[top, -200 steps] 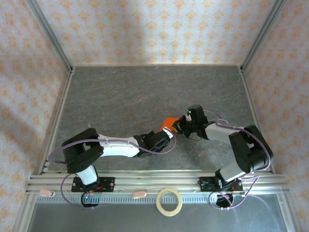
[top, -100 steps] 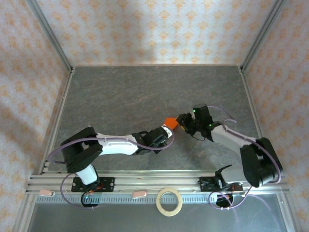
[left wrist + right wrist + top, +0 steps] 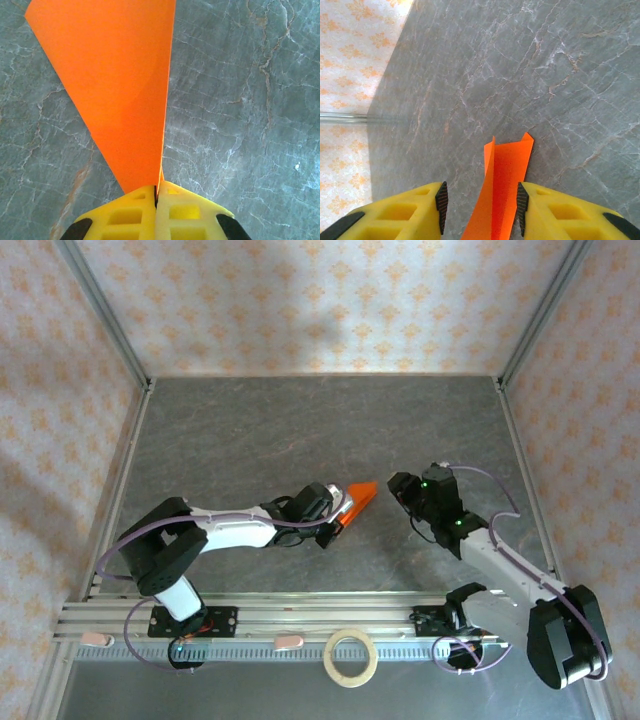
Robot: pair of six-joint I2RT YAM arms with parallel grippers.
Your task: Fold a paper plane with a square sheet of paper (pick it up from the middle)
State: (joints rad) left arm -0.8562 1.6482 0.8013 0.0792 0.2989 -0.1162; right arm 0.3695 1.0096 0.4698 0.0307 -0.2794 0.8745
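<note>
The paper plane is a narrow orange dart with a centre crease, held just over the grey table near its middle. My left gripper is shut on its narrow end. In the left wrist view the yellow fingers are pressed together on the fold, and the orange sheet widens away from them. My right gripper stands open just right of the plane's wide end, apart from it. In the right wrist view the orange plane shows between the open right gripper, its edge close to the right pad.
A pale tape ring lies on the near ledge in front of the aluminium rails. Patterned walls and metal posts close in the grey table on three sides.
The right gripper has opened, let go of the orange paper and drawn back to the right. The left gripper, still shut on the paper, has shifted slightly left, so more of the dart shows.
</note>
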